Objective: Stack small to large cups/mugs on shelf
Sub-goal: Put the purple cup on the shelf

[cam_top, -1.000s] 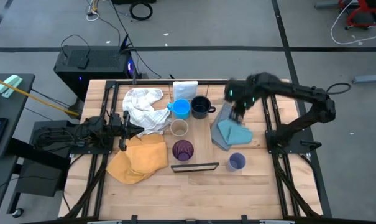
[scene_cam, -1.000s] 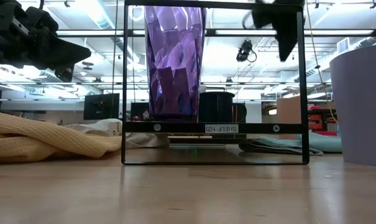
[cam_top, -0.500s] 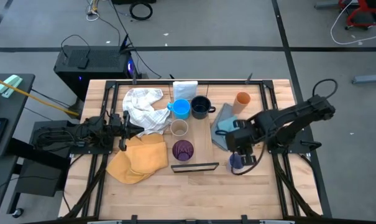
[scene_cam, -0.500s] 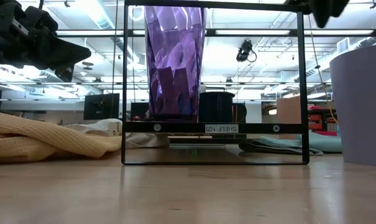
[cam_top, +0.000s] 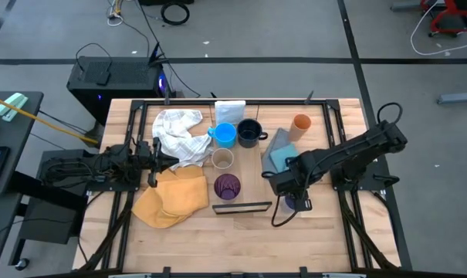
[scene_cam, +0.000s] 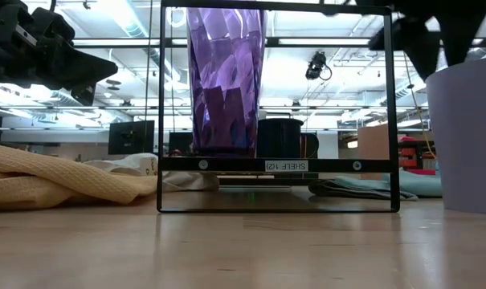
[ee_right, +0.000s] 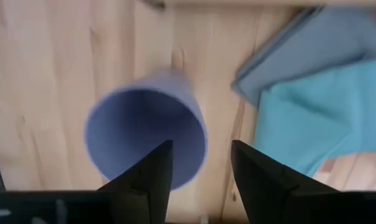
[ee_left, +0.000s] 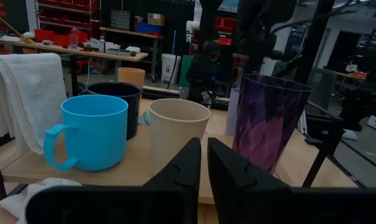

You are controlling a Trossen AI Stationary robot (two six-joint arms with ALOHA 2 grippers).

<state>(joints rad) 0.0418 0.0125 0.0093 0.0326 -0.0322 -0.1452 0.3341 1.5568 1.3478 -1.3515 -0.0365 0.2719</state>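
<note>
The right gripper (ee_right: 199, 180) hangs directly above the lavender cup (ee_right: 145, 135), looking down into its open mouth. Its two dark fingers (ee_right: 144, 177) stand well apart, one over the cup's rim and the other just outside it on the side toward the blue cloth (ee_right: 312, 118). They hold nothing, and whether either tip touches the rim cannot be told. In the high view this gripper (cam_top: 289, 188) sits over the cup (cam_top: 293, 203) right of the table's middle, with the arm reaching in from the right. The blue cloth (cam_top: 278, 158) lies just behind the gripper, and the orange cup (cam_top: 301, 123) stands farther back, well apart from it.

To the gripper's left lies the shelf (cam_top: 241, 166), a long light plank with a black frame (cam_top: 241, 207) at its near end. On it stand the dark purple tumbler (cam_top: 227, 186), nearest the frame, then the tan cup (cam_top: 221, 159), then the light blue mug (cam_top: 225, 134) and the navy mug (cam_top: 249, 132) side by side at the far end.

The left gripper (ee_left: 203, 165) waits at the table's left side, its fingers nearly closed with only a thin slit between them and nothing in it. It faces the shelf's cups from beside the yellow cloth (cam_top: 171, 197) and the white cloth (cam_top: 177, 133)
</note>
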